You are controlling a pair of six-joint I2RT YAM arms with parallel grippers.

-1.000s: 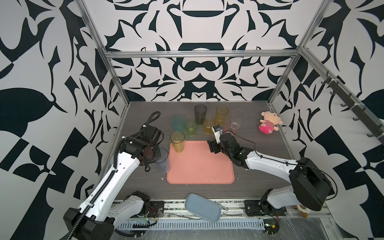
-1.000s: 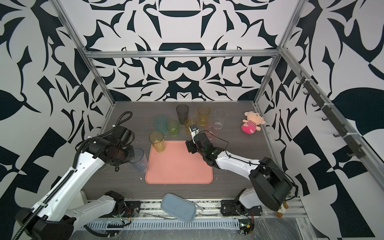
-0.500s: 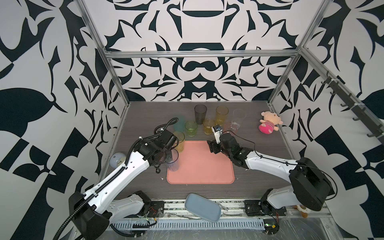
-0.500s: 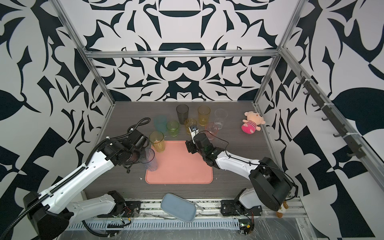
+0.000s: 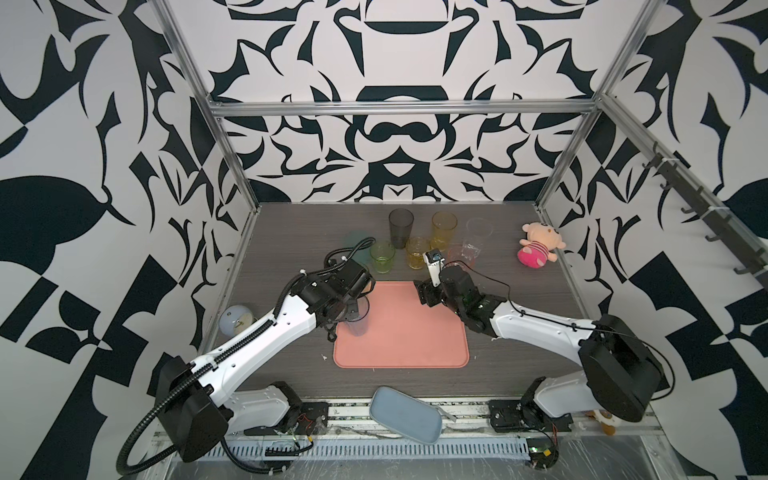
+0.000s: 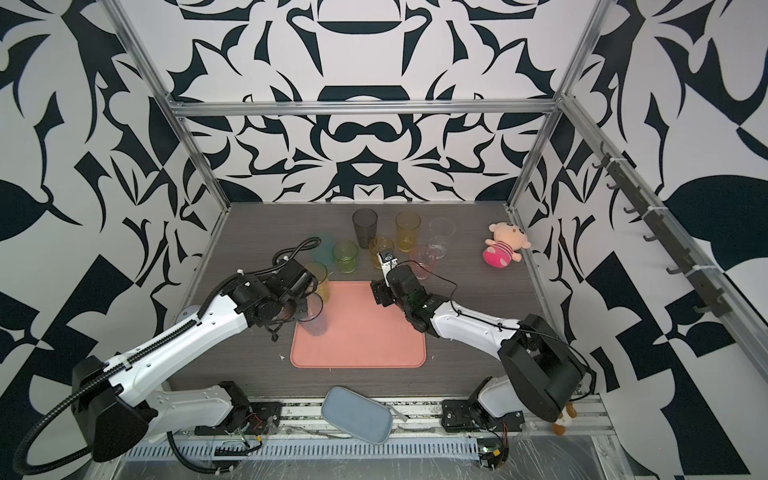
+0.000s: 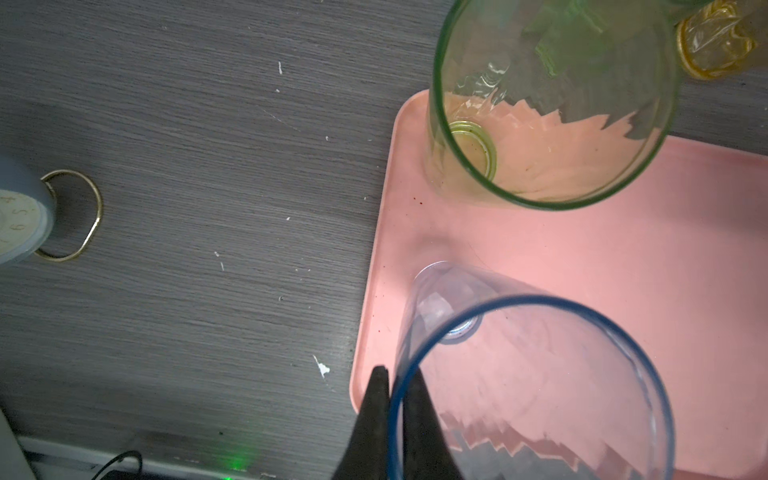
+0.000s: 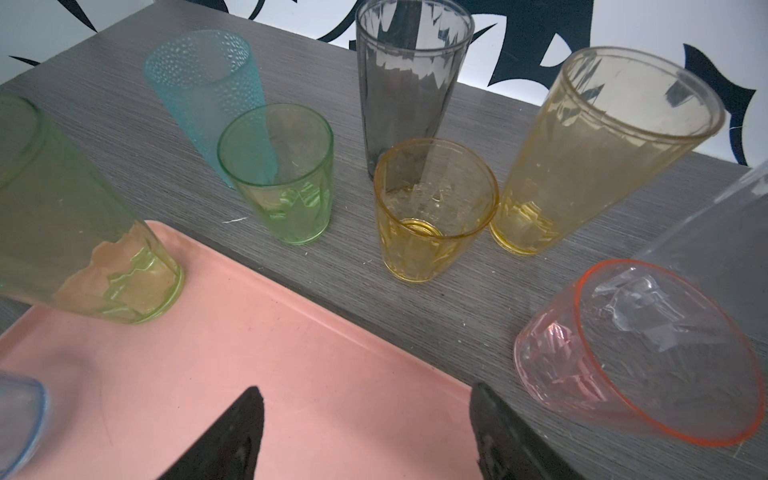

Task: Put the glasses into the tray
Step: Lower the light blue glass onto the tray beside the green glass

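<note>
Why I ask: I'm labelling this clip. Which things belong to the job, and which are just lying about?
Job: tray; blue glass, yellow-green glass, grey glass, amber glass, teal glass, green glass, orange glass, pink glass, clear glass.
Lying about: stuffed doll, blue-grey dish, small clock.

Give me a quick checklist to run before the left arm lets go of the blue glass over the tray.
1. Grip: left gripper shut on the rim of the blue glass: ok.
2. Position: blue glass base over the tray, inside its rim: ok.
3. Contact: base seated on the tray floor: cannot tell.
4. Spacing: blue glass apart from the yellow-green glass standing in the tray corner: ok.
5. Other arm: right gripper open, empty, away from the blue glass: ok.
</note>
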